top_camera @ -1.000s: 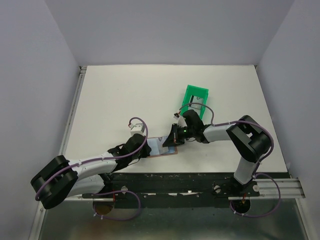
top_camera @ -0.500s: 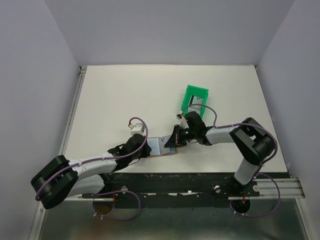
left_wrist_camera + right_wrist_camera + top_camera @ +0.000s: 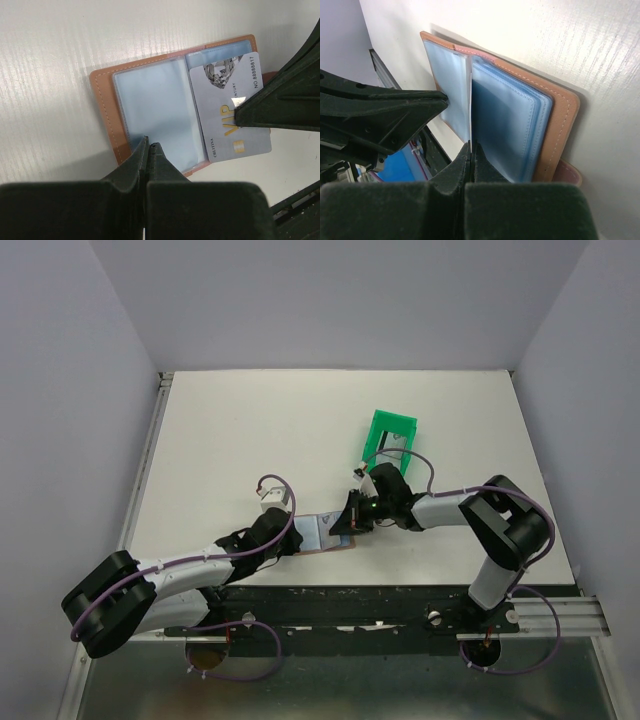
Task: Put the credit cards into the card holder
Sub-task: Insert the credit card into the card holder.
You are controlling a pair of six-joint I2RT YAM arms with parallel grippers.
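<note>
Only left-wrist view: VIP card [image 3: 220,117] face.

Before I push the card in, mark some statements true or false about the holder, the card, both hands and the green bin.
1. The holder lies open. True.
2. The right hand pinches a card. True.
3. The card is fully sleeved. False: it juts past the holder's edge.
4. The left hand is open. False: it is shut, tips over the holder.
5. The bin sits on the holder. False: it stands apart, farther back.
</note>
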